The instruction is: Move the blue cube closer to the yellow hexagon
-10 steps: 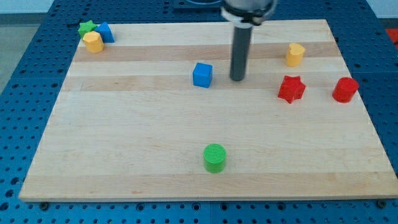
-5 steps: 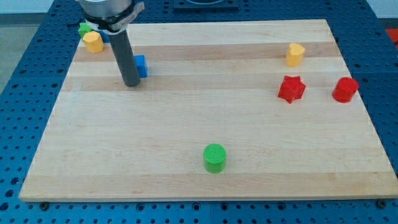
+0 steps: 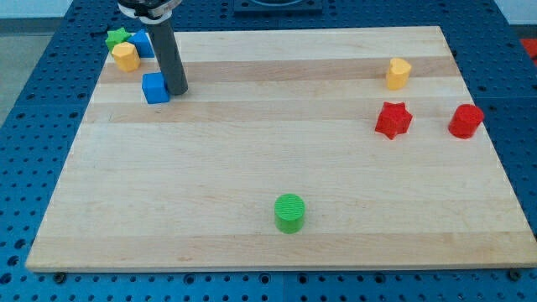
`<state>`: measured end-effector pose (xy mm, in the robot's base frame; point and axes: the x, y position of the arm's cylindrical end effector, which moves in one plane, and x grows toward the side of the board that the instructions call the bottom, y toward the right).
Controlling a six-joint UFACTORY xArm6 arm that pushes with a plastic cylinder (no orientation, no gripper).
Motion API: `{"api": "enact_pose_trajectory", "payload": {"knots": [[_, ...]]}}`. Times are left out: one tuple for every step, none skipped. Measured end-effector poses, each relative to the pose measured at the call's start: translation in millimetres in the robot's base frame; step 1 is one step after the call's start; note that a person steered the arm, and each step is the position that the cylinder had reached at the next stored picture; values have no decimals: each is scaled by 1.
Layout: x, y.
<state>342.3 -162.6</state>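
The pale wooden table point(image 3: 277, 193) lies on a blue perforated base point(image 3: 33, 126); the straight dark rod point(image 3: 166, 54) comes down near the view's top left, and my tip point(image 3: 177, 90) touches the table just right of the small blue cube point(image 3: 154, 87), touching or nearly touching it; the rod carries no jaws. That cube sits just below and right of the yellow hexagon block point(image 3: 126, 57), which huddles with a green star block point(image 3: 116, 36) and another blue block point(image 3: 142, 42).
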Motion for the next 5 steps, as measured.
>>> {"api": "enact_pose_trajectory", "payload": {"knots": [[19, 6], [23, -14], [5, -31], [-13, -31], [-28, -35]]}}
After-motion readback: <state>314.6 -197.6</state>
